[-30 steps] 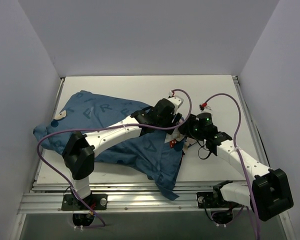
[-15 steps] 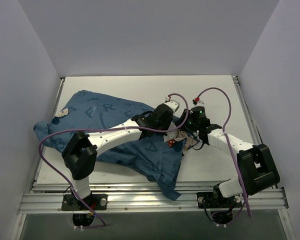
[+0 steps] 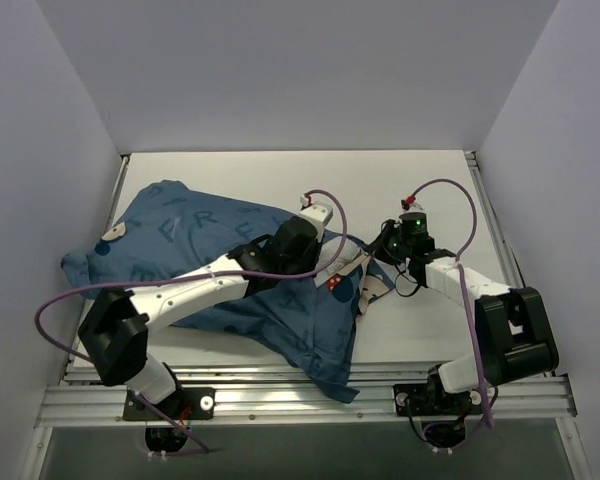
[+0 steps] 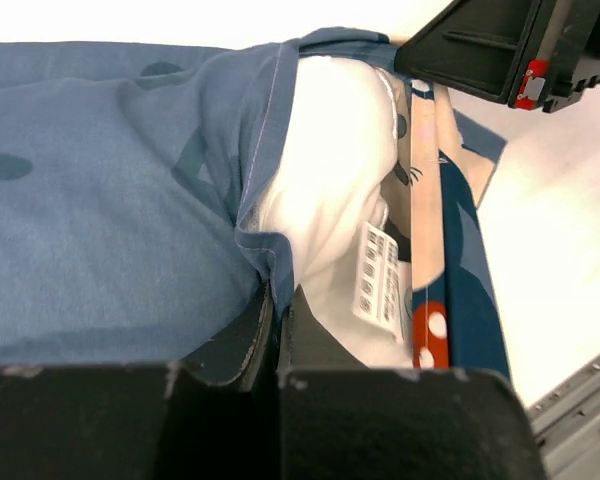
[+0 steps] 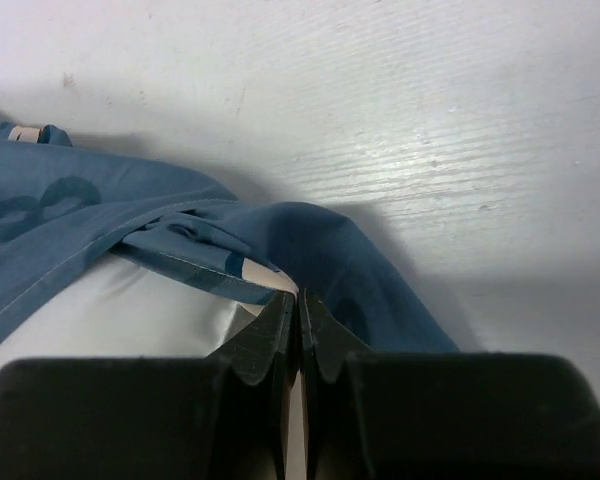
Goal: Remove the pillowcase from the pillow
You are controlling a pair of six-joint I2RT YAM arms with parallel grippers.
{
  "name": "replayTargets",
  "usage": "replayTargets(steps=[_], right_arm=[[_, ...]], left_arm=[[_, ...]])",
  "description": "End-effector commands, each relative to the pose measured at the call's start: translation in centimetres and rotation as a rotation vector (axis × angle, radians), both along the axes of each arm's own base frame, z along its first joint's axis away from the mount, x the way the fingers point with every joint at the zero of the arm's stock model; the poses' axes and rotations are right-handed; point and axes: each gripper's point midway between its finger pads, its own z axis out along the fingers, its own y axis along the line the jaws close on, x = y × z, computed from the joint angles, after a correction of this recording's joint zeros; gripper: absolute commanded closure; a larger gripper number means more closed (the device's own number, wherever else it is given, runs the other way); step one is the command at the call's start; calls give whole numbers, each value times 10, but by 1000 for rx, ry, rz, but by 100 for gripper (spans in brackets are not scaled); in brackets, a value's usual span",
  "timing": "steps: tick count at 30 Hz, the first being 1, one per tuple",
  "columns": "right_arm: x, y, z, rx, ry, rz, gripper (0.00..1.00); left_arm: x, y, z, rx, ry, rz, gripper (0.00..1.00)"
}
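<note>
Left end effector (image 4: 278, 300) and right end effector (image 5: 298, 305) each clamp the hem of the blue printed fabric pillowcase (image 3: 180, 228), plump white pillow (image 4: 330, 190) showing; hard pulling could slip the hem.

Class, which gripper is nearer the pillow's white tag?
Left. The left gripper sits right beside the tag, pinching the pillowcase hem. The right gripper grips the pillowcase edge farther off, beyond the tag.

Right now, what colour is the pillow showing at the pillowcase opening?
The pillow is plain white, inside the blue pillowcase; left wrist view shows it best.
</note>
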Motion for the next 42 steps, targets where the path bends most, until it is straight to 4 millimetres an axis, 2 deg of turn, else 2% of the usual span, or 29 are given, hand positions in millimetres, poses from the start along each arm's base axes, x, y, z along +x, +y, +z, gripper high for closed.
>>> replayTargets(steps=[1, 3, 6, 8, 9, 11, 13, 14, 15, 16, 17, 18, 19, 20, 21, 22, 24, 26, 28, 30, 35, 36, 39, 42], right_arm=[[21, -26, 6, -61, -36, -93, 100], [20, -23, 2, -50, -30, -84, 100], [14, -12, -4, -19, -22, -46, 100], [8, 2, -6, 8, -15, 6, 100], [5, 8, -8, 18, -13, 29, 100], [-3, 24, -4, 44, -17, 90, 100], [-11, 45, 1, 59, -25, 155, 100], [-13, 50, 6, 68, -33, 173, 100], [-15, 54, 11, 72, -33, 181, 100], [-14, 53, 22, 76, -57, 178, 96], [-11, 49, 30, 65, -78, 157, 93], [-14, 43, 32, 39, -66, 141, 83], [-9, 39, 45, 8, -98, 131, 77], [-14, 33, 57, -11, -111, 120, 73], [-13, 28, 65, -31, -128, 101, 65], [-13, 28, 87, -30, -178, 103, 61], [-18, 30, 101, -22, -193, 100, 51], [-25, 41, 122, 19, -235, 108, 46], [-29, 49, 133, 48, -257, 120, 41], [-33, 60, 137, 75, -261, 138, 40], [-27, 79, 130, 85, -240, 162, 40], [-28, 89, 134, 90, -248, 181, 41], [-30, 102, 130, 59, -237, 182, 42], [-34, 103, 115, 27, -199, 162, 43]], left_arm=[[-12, 40, 14, -10, 18, 67, 98], [-13, 51, 24, -72, 7, 102, 98], [-5, 52, 47, -229, -60, 118, 98], [-4, 50, 60, -319, -74, 110, 98], [1, 47, 69, -366, -101, 113, 98], [13, 46, 73, -409, -121, 133, 98], [29, 42, 89, -458, -158, 152, 98], [38, 36, 79, -439, -144, 164, 98], [48, 34, 79, -437, -149, 181, 98], [61, 30, 96, -464, -171, 190, 98], [73, 23, 79, -437, -143, 195, 98], [80, 18, 78, -436, -133, 188, 98], [86, 13, 79, -438, -126, 174, 98], [97, 6, 80, -435, -128, 174, 98], [101, 4, 78, -425, -125, 169, 98], [104, 1, 79, -419, -130, 159, 98], [111, -6, 75, -410, -127, 156, 98], [114, -10, 70, -407, -117, 151, 98], [116, -13, 70, -409, -114, 146, 98], [119, -14, 69, -408, -115, 147, 98], [120, -17, 69, -401, -112, 143, 98], [119, -17, 68, -398, -108, 142, 98], [120, -15, 68, -389, -111, 145, 98], [122, -13, 67, -382, -118, 152, 98]])
